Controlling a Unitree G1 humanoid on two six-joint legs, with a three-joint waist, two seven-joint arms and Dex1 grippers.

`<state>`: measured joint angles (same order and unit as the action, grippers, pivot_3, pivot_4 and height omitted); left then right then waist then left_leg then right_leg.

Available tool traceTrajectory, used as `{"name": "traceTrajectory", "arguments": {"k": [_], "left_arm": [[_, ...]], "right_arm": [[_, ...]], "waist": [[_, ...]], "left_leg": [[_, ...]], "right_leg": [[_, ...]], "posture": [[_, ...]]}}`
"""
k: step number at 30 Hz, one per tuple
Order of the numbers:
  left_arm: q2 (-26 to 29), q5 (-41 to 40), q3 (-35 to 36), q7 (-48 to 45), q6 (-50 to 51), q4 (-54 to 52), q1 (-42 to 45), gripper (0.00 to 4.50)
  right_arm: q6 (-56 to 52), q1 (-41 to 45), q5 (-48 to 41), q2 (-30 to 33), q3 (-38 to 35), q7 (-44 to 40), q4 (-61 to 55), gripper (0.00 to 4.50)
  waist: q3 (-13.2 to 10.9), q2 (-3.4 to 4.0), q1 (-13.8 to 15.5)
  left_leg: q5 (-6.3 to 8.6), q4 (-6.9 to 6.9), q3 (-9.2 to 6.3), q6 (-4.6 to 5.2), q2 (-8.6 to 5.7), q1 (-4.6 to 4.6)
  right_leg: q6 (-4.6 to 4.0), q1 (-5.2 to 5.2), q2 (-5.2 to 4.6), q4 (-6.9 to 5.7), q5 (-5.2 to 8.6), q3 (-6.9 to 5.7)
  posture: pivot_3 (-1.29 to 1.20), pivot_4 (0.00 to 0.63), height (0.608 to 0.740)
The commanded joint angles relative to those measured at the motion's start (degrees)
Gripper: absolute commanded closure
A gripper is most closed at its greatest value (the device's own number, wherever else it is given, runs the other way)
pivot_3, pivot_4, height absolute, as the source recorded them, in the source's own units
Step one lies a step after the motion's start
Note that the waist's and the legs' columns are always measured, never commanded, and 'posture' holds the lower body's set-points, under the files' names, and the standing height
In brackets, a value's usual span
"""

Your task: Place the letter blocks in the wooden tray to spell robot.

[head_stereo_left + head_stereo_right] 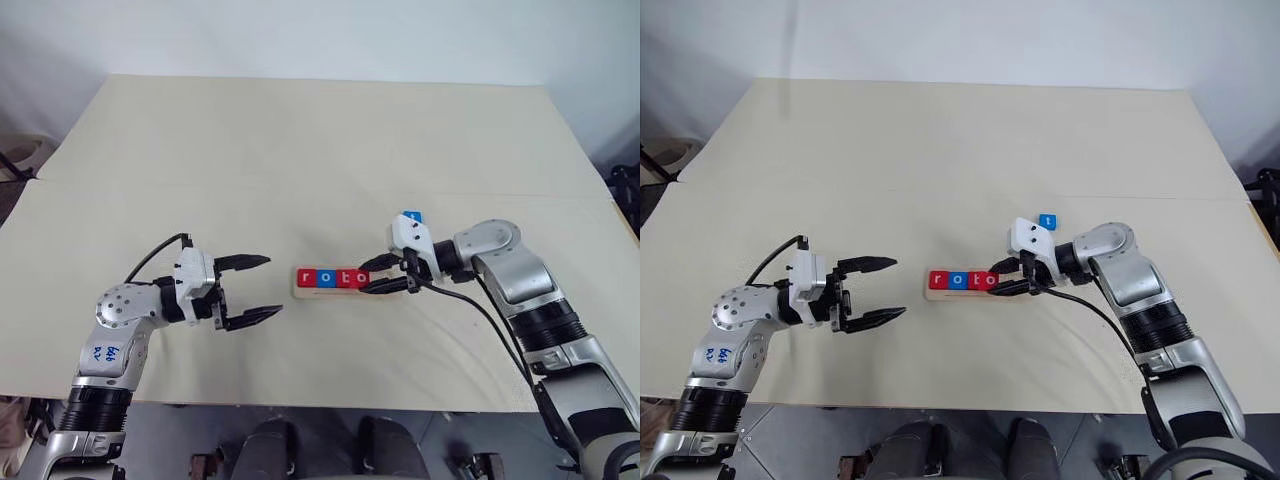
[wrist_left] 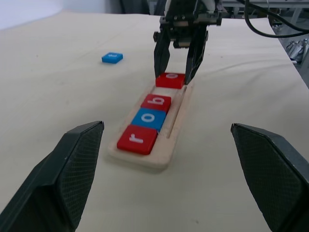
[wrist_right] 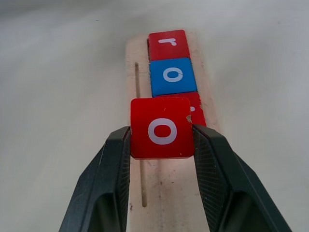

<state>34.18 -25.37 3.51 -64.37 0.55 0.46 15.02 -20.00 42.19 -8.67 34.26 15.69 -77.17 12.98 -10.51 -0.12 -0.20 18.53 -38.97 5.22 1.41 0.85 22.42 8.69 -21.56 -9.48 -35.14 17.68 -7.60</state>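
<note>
The right tool (image 3: pixel 161 140) is gripping the red o block (image 3: pixel 162 127) over the wooden tray (image 2: pixel 179 116), just behind r, o, b. It should be lowering flat into the fourth place. The left tool (image 1: pixel 250 290) is standing wide; the blue t block (image 2: pixel 112 57) is lying on the counter (image 1: pixel 300 150).

Table (image 1: pixel 300 150) covered in pale cream sheet, seam running across it. Wooden tray (image 2: pixel 177 126) laid flat near table's middle, long axis left to right. Blue t block (image 1: pixel 1047 221) laid flat on bare surface just beyond tray's right end, apart from it.
</note>
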Motion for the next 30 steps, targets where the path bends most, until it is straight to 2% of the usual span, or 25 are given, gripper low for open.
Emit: {"name": "traceTrajectory", "arguments": {"k": [1,13,22,30], "left_arm": [[0.22,-0.39,1.14,0.71,-0.53,-2.74,-0.91,0.0],[0.06,-0.58,1.33,1.79,-0.74,-3.36,-1.59,0.0],[-0.18,-0.57,1.39,2.1,-1.12,-2.82,-1.25,0.0],[-0.45,-0.57,1.19,1.98,-1.37,-2.19,-0.76,0.0]], "right_arm": [[1.75,1.4,1.01,0.24,0.24,-0.12,0.71,3.04],[4.58,3.44,2.14,-0.51,-0.02,-0.3,5.52,3.04],[5.12,3.82,2.57,-0.22,-0.55,-0.73,6.08,0.04],[4.51,1.62,-1.03,1.0,-5.79,0.89,2.14,0.04]], "waist": [[0.0,0.0,-0.07],[0.0,0.0,-0.08],[0.0,0.0,-0.1],[0.0,0.0,-0.04]], "left_leg": [[0.0,0.01,0.01,0.0,0.0,0.0],[0.0,0.01,0.03,0.0,0.02,0.0],[0.0,0.01,0.03,0.0,0.01,0.0],[0.0,0.01,0.03,0.0,0.01,0.0]], "right_leg": [[0.0,0.0,0.01,0.0,0.0,0.0],[0.0,-0.01,0.02,0.0,0.0,0.01],[0.0,-0.02,0.02,0.0,0.0,0.01],[0.0,-0.01,0.02,0.0,0.0,0.01]], "posture": [[0.0,0.15,0.74],[0.0,0.15,0.74],[0.0,0.15,0.74],[0.0,0.15,0.74]]}}
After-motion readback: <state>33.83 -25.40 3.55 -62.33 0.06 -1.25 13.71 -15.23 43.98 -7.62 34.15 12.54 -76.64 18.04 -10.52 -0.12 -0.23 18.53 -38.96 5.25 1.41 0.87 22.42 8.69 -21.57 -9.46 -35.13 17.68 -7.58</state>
